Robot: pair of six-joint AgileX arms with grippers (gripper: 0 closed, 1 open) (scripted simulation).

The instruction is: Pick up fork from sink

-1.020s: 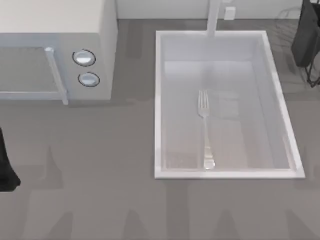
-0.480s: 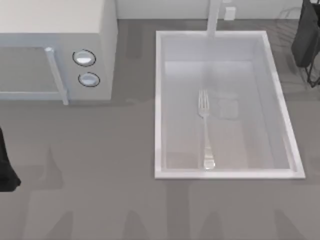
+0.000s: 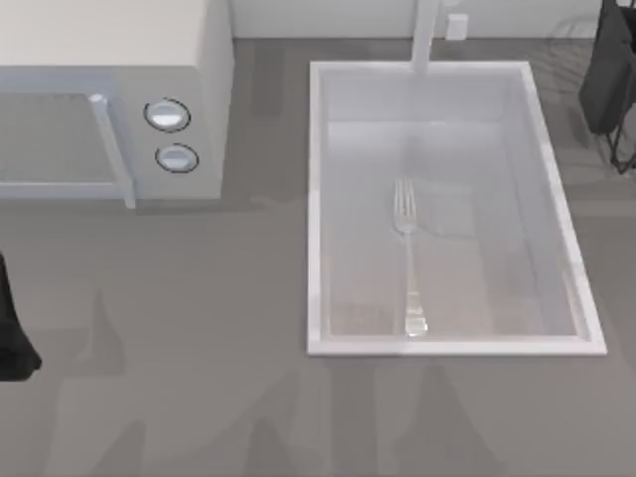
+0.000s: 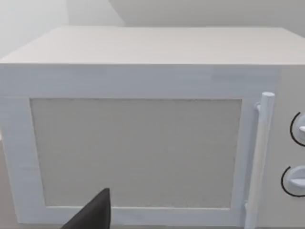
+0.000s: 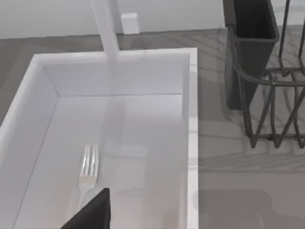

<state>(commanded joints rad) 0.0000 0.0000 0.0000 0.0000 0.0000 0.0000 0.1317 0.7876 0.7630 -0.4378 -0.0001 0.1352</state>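
Inside sink (image 3: pixel 316 199): fork (image 3: pixel 407 258) flat on the basin floor, tines toward the faucet (image 3: pixel 425 35).
Left tool: facing the microwave (image 4: pixel 143 129); finger state cannot be told.
Right tool: above the sink; finger state cannot be told.

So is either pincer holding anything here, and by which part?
Nothing is held: the fork lies untouched on the sink floor, with no pincer at it.

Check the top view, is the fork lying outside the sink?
No, the fork lies flat inside the sink, on its floor.
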